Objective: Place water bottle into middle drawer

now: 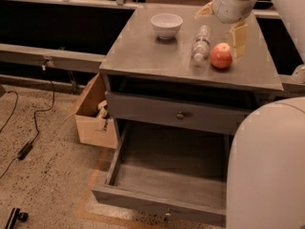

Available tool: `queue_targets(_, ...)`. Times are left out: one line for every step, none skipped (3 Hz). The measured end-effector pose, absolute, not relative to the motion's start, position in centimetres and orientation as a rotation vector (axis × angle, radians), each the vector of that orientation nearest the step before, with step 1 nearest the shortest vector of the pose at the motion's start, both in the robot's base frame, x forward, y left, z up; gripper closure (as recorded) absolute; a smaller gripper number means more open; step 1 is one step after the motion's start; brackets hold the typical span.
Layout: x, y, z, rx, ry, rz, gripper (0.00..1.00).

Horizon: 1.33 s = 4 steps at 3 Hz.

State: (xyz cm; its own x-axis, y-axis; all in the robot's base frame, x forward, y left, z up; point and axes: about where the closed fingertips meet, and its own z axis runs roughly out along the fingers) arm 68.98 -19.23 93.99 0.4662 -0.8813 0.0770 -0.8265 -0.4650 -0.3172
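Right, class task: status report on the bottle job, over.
Pincer above cabinet top, near apple. Water bottle lying there. Middle drawer open. Apple crowds the bottle.

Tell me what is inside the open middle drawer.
Only its bare grey floor shows in the middle drawer; the robot's arm hides its right end. The water bottle lies on the cabinet top, near the gripper.

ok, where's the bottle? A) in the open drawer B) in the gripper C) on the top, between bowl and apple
C: the bottle lies on the top between bowl and apple; the gripper hovers above the apple, open, holding nothing.
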Motion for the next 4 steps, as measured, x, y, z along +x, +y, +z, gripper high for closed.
queue_targets(68.8, -20.8, 95.4, -2.544, 1.368, -0.397, 0.0)
queue_targets(67.6, -22.5, 97.6, -2.633, 1.19, -0.441, 0.0)
queue_targets(67.5, -23.0, 99.5, -2.7, 0.955, -0.487, 0.0)
queue_targets(67.9, -23.4, 99.6, -2.713, 0.745, -0.499, 0.0)
